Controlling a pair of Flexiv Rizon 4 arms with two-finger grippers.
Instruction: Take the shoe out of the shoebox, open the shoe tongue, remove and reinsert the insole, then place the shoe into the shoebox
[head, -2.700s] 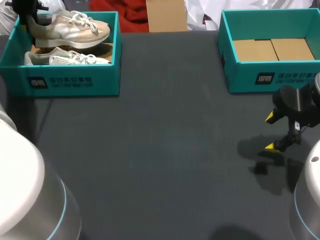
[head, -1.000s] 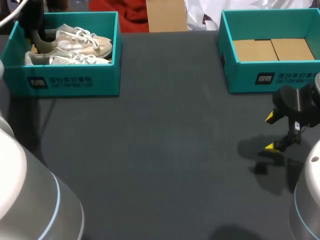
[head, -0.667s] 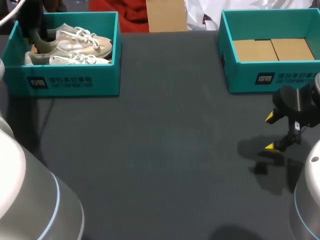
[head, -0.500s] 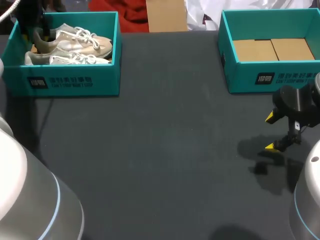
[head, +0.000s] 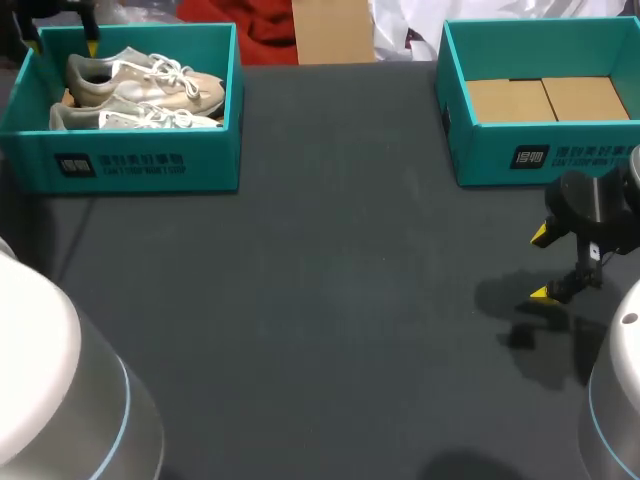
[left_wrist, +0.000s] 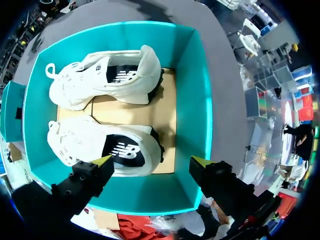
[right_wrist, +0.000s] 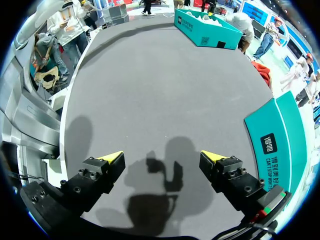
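Shoebox (head: 150, 165) at far-left corner of tabletop (head: 330, 300) holds 2 shoes (left_wrist: 120, 75); my left gripper (left_wrist: 151, 161) hangs open above, right gripper (right_wrist: 162, 156) open near right edge. Likely release step: let go of 1, rise.

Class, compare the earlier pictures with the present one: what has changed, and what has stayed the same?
The left pincer lowered the shoe into the left box, let go of it and pulled away; it is now open above the box. The right pincer, the other shoe and the right box stayed as they were.
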